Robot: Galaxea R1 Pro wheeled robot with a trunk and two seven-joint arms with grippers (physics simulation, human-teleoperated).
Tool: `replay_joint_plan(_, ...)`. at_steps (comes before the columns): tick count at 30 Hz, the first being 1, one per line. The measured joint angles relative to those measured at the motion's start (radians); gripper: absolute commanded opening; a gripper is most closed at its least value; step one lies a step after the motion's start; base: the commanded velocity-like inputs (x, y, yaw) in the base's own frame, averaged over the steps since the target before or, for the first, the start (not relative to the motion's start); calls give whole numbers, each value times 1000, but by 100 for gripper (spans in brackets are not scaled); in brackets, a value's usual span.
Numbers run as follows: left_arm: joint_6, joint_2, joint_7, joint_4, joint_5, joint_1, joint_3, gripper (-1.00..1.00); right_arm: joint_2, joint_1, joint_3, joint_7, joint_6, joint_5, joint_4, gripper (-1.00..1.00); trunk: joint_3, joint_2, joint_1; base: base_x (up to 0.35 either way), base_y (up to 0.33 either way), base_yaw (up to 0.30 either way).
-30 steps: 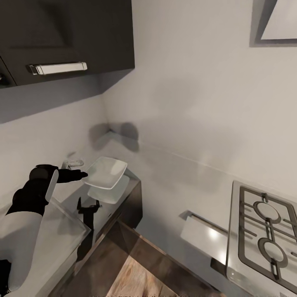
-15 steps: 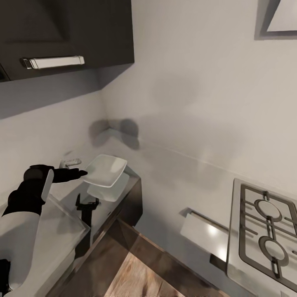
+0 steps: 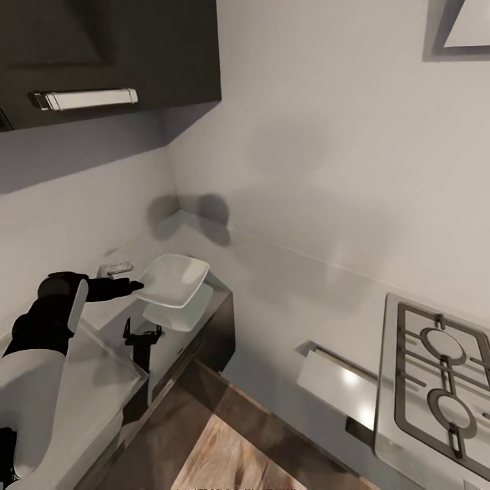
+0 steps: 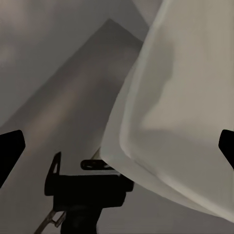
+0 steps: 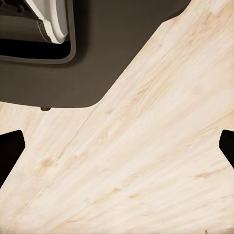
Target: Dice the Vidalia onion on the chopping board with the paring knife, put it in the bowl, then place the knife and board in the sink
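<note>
1. Bowl (image 3: 175,280) rests on the counter (image 3: 272,272), its nine o'clock rim beside my open left gripper (image 3: 138,286).
2. Its reflection lies directly below.
3. Right gripper's spread tips frame wood floor (image 5: 161,146), grasping nothing.

Left arm (image 3: 41,340) extended, end effector (image 3: 133,287) forward

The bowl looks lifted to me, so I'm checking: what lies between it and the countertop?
In the head view, nothing: the bowl, at the left gripper, rests on the glossy countertop, which mirrors it.
</note>
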Motion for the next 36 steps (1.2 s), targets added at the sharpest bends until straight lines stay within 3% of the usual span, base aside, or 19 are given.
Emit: replay_joint_plan(36,-34,-18,5,22,-5,0,-5,100,3,0,0,0,0,0,0,100,-57,0,0,0,0,0)
